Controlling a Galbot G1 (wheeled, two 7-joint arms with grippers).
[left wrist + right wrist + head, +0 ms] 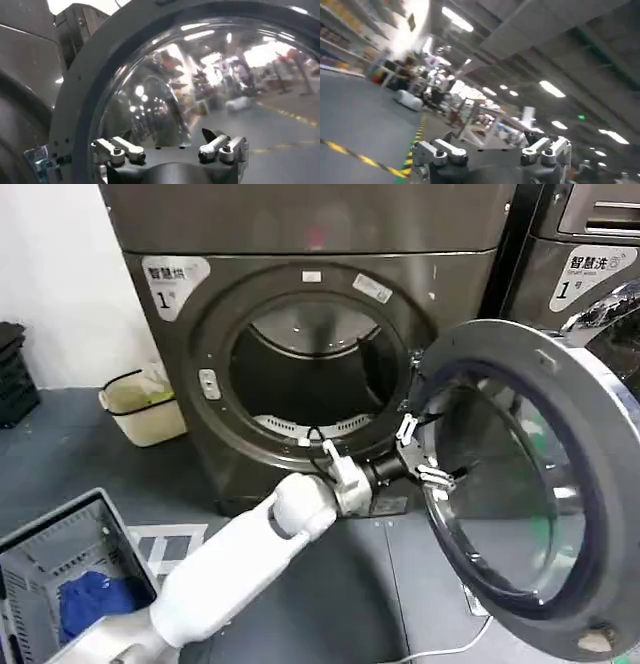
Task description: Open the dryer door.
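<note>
Left gripper (420, 454), fingers spread, seemingly touches the open dryer door (590, 464)'s grey rim beside its bulging clear bowl.

The grey floor (60, 454) carries the grey dryer (300, 244) and a second grey machine (590, 244) just beside it. A cream bin (145, 409) stands near the dryer. A grey basket (60, 559) holding blue cloth (95, 599) and a white cable (450, 651) also lie on the floor.

Drum mouth (310, 369) clear beside swung door (520, 484)
</note>
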